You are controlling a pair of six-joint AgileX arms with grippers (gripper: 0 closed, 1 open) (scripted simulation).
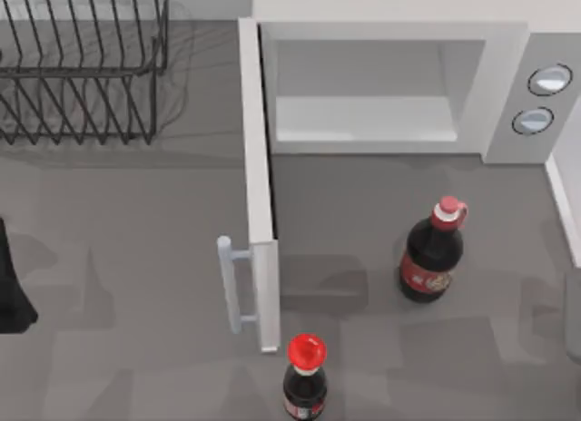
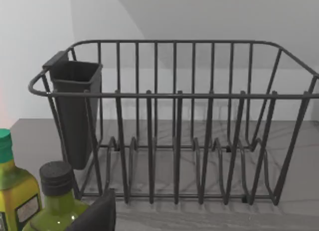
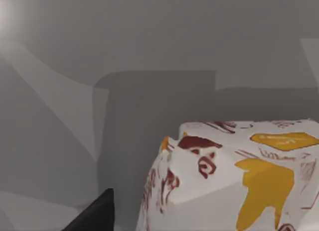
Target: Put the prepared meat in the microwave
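Start at the top view's left edge: you see a dark part of the left arm [image 1: 11, 289], parked well clear of the work area. Its wrist camera faces the black wire rack [image 2: 174, 121], with a dark cutlery cup [image 2: 75, 111] clipped at one end and two green bottles [image 2: 30, 196] just beside it. You cannot tell whether the left gripper is open or closed.

Moving right, the microwave [image 1: 508, 85] stands at the back of the table with its side-hinged door [image 1: 259, 185] swung fully open toward you, bar handle [image 1: 229, 283] outward. The cavity [image 1: 363, 122] holds nothing, so the opening step is complete and the loading step is not.

In front of the cavity stand two dark cola bottles with red caps: one [image 1: 304, 380] near the door's free edge, one [image 1: 433, 253] further right. Treat both as obstacles on the approach path.

The right wrist view shows a white package printed in red and orange [image 3: 234, 176] close to the camera; this is judged to be the prepared meat, though you cannot place it on the table. You cannot tell the right gripper's state, nor whether it grips the package. Remaining: carry the package into the cavity
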